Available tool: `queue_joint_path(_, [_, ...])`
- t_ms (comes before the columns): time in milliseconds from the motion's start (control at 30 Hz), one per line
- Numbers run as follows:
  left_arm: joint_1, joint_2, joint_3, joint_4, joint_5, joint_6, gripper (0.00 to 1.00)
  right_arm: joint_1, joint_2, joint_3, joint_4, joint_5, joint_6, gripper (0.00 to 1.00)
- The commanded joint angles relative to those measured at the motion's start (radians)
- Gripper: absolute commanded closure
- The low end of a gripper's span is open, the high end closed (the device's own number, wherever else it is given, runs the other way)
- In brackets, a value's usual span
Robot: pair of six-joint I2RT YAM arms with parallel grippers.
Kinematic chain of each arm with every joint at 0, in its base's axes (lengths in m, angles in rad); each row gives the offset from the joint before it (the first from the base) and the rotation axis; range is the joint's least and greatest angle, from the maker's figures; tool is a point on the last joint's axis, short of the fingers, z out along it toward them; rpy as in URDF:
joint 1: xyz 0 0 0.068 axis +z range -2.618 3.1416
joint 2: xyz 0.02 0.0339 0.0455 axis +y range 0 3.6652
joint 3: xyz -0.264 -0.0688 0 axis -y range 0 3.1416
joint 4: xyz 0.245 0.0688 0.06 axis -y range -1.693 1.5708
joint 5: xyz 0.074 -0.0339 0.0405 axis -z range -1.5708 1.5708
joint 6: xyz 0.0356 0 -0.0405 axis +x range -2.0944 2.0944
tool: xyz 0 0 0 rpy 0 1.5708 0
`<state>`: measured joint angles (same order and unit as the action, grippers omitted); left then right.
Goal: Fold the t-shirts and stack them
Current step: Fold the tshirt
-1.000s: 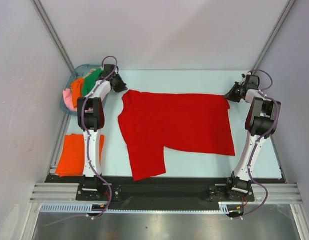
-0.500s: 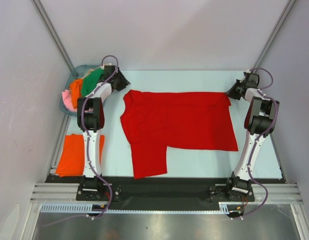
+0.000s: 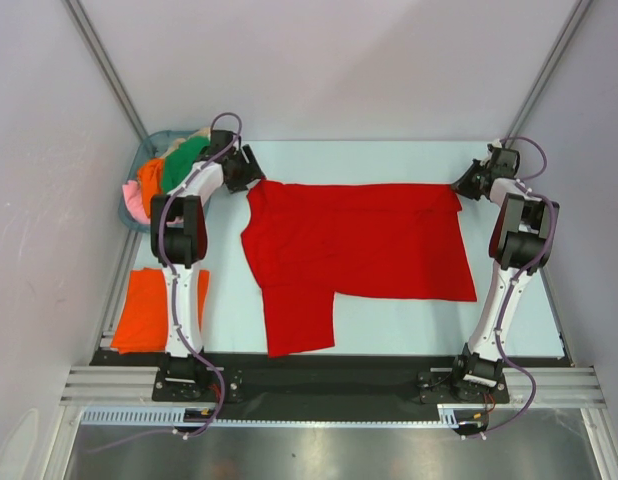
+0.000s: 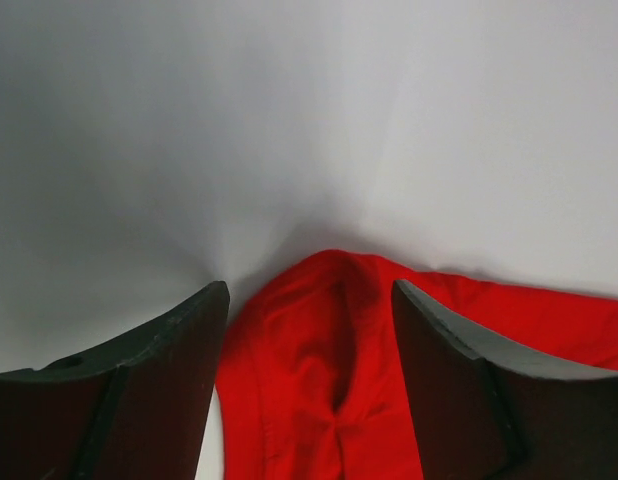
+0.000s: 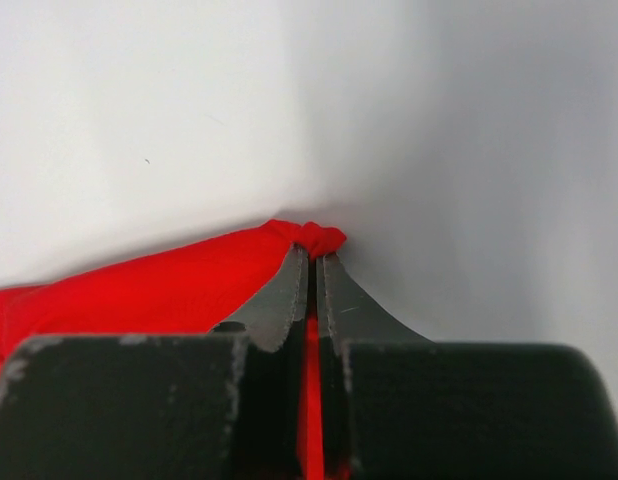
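Red shirt (image 3: 359,240) flat on worktop (image 3: 409,320). Left hand (image 4: 309,300) agape over its far-left corner; right hand (image 5: 311,262) pinched tight on far-right corner.

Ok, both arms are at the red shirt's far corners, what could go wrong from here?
The left gripper is open, only straddling a corner of the red t-shirt; lifting now would likely drag it askew. The right gripper pinches just a small bunched tip, which may slip out.

My pale table (image 3: 409,320), three things on it.
I see the red t-shirt (image 3: 359,250) spread at centre, a folded orange t-shirt (image 3: 144,310) at 8 o'clock, the basket (image 3: 129,213) at 10.
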<state>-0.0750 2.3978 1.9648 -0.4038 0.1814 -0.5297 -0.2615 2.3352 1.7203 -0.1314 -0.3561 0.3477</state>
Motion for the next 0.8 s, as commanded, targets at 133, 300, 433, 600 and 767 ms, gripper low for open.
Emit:
queue_joint_path(133, [-0.020, 0.007, 0.098, -0.096, -0.011, 0.025, 0.39, -0.015, 0.015, -0.033, 0.006, 0.005, 0.000, 1.00])
queue_joint_path(300, [-0.017, 0.043, 0.131, -0.092, 0.032, 0.004, 0.60, -0.015, 0.012, -0.037, 0.009, 0.009, 0.002, 1.00])
queue_joint_path(433, [-0.016, 0.043, 0.117, -0.076, 0.044, 0.002, 0.82, -0.016, 0.013, -0.036, 0.013, 0.009, 0.002, 1.00])
queue_joint_path(600, [-0.011, 0.011, 0.094, -0.067, -0.006, 0.014, 0.95, -0.016, 0.015, -0.036, 0.010, 0.008, 0.005, 1.00])
queue_joint_path(767, [-0.012, -0.058, 0.029, -0.023, -0.017, 0.045, 0.46, -0.015, 0.012, -0.041, 0.013, 0.005, 0.004, 1.00])
